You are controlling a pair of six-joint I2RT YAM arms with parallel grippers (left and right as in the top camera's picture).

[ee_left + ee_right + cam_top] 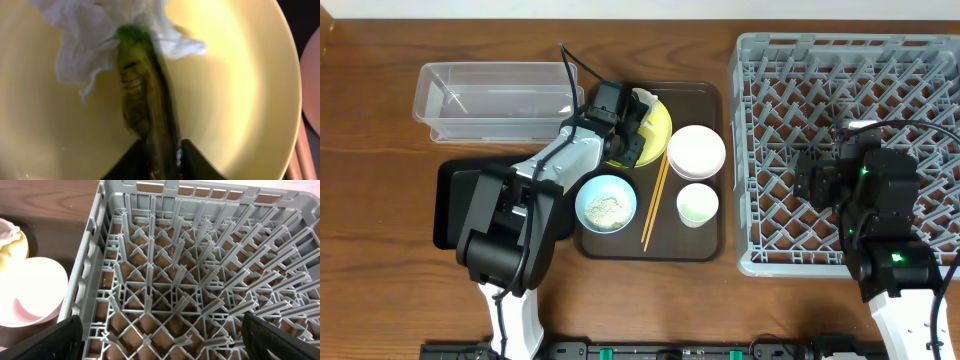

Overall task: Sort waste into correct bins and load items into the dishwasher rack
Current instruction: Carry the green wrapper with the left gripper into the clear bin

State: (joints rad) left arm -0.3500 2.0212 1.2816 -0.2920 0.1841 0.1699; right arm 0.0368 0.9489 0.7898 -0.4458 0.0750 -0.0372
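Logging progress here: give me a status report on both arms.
Left gripper shut on snack wrapper, over yellow plate. Tissue touching wrapper. Right gripper open, empty, above rack.

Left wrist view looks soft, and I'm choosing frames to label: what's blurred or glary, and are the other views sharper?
Left wrist: the snack wrapper in the left gripper is smeared, the tissue fuzzy, a bright sheen on the yellow plate. Right wrist: the dishwasher rack is crisp throughout. Overhead: sharp, evenly lit, faint reflections on the clear box.
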